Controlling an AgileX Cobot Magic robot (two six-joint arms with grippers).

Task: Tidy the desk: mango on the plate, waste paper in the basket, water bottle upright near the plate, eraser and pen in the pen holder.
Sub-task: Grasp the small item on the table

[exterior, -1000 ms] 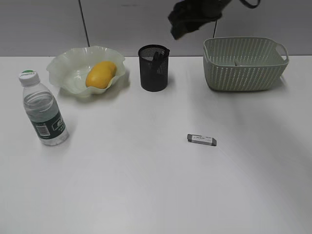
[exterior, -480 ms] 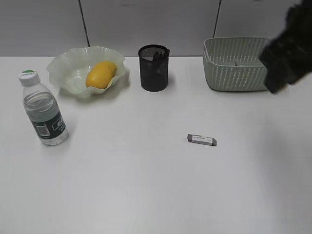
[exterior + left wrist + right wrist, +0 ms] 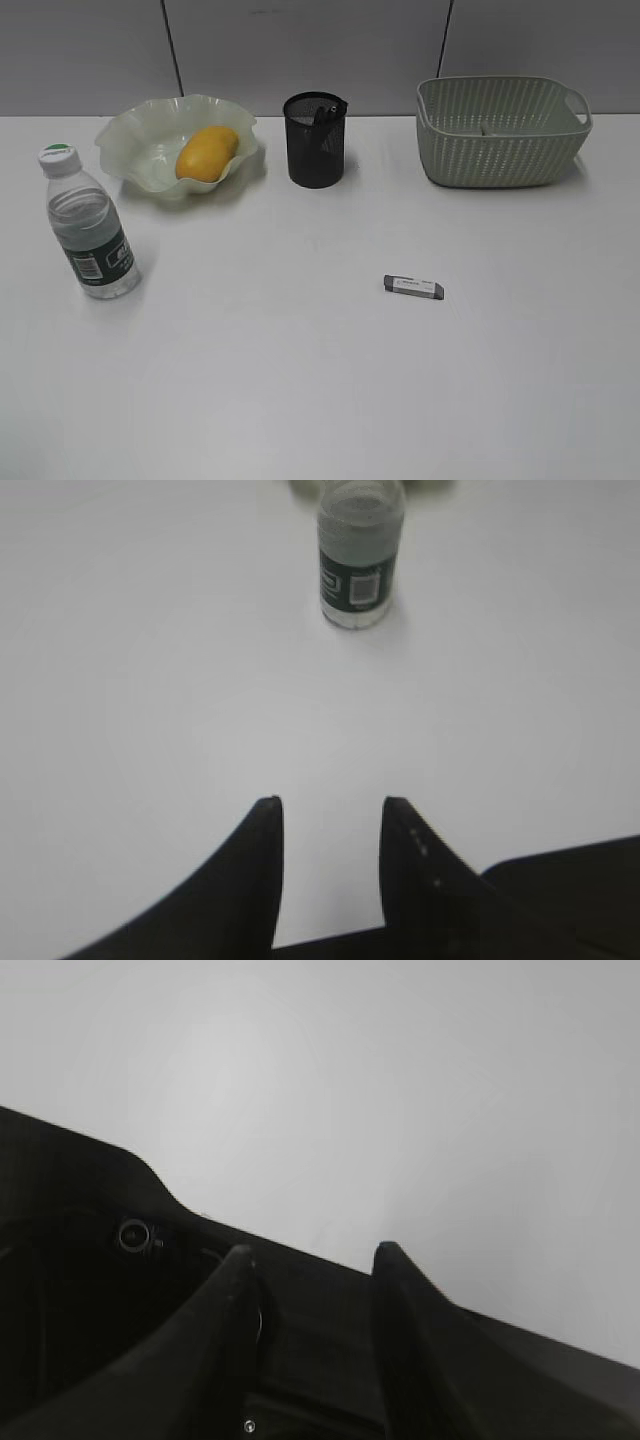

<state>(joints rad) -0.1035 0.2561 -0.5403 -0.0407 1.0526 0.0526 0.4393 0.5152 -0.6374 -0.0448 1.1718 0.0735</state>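
One eraser [image 3: 414, 288]: grey rectangular block with a pale label band, lying flat on the white desk [image 3: 300, 380], long axis running 9 to 3 o'clock with a slight dip toward 4; it sits at 5 o'clock from the pen holder, well apart from it.

One pen holder [image 3: 316, 140]: black mesh cylinder, upright, with a dark item inside whose kind cannot be told.

One mango [image 3: 207, 153]: yellow-orange oval, long axis from 8 to 2 o'clock, resting in one pale green wavy-rimmed plate [image 3: 130, 140].

One water bottle [image 3: 89, 226]: clear, green cap, dark label, upright, at 7 o'clock from the plate.

One basket [image 3: 500, 150]: pale green lattice, at 3 o'clock from the holder.

Two grippers: left gripper [image 3: 330, 810] with fingers apart, nothing between them, the bottle at its 12 o'clock; right gripper [image 3: 312, 1256] likewise spread and holding nothing.
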